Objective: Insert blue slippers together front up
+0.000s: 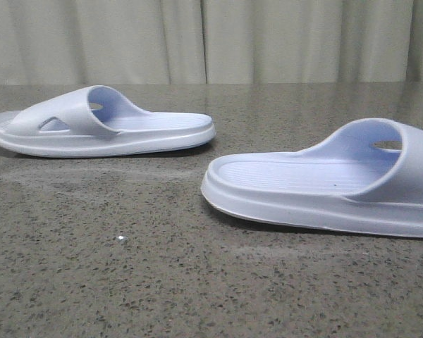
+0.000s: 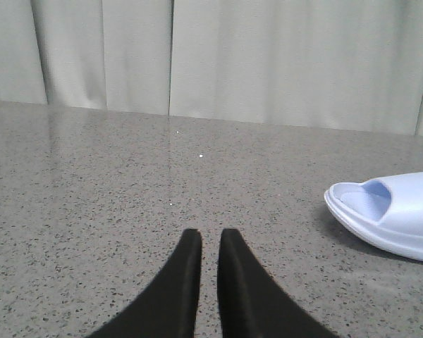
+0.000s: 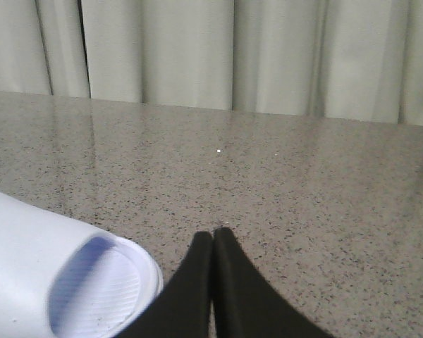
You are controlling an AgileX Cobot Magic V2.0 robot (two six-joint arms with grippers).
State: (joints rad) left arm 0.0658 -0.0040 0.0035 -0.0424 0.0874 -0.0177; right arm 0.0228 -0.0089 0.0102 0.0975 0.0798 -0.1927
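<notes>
Two pale lavender-blue slippers lie soles down and apart on the speckled table. In the front view one slipper [image 1: 99,130] is at the far left and the other slipper [image 1: 324,186] is nearer, at the right, cut off by the frame edge. Neither gripper shows in the front view. My left gripper [image 2: 210,236] is empty just above the table, its fingers nearly together with a thin gap; a slipper's end [image 2: 391,215] lies off to its side. My right gripper [image 3: 213,234] is shut and empty, close beside a slipper [image 3: 56,282].
The grey speckled stone table [image 1: 127,282] stretches back to a pale pleated curtain [image 1: 211,42]. A small white speck [image 1: 120,239] lies on the table in front of the far-left slipper.
</notes>
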